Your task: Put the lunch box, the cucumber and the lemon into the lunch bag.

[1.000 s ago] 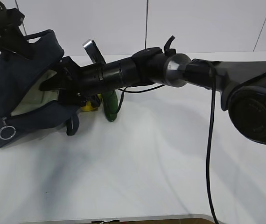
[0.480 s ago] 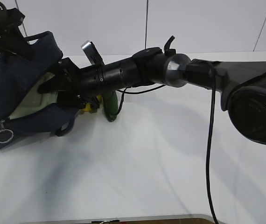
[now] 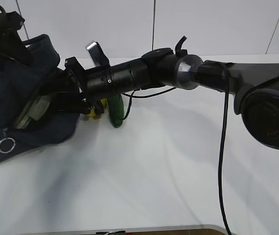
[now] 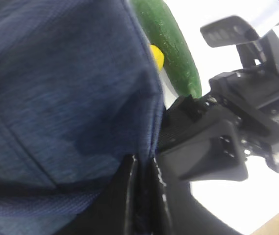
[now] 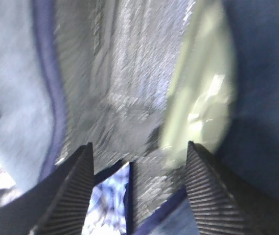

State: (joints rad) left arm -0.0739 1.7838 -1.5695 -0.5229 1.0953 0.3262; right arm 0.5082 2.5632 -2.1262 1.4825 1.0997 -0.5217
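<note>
Right wrist: right pincer (image 5: 138, 188) apart, lunch box (image 5: 200, 98) inside lunch bag (image 3: 12, 98) | left wrist: left pincer (image 4: 142, 169) clamped on fabric

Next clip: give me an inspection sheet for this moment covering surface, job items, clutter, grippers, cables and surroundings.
Surface: white table, bare in the foreground.
Lunch bag: navy, at the left, mouth held open.
Lunch box: pale green lid visible inside the bag against the foil lining.
Cucumber: on the table beside the bag.
Lemon: on the table between the bag and the cucumber, partly hidden.
Clutter: nothing seen.
Left gripper: shut on the lunch bag fabric.
Right gripper: at the bag mouth, jaws apart, nothing between them.
Cables: black cable hangs from the right arm.
Surroundings: white wall panels.
</note>
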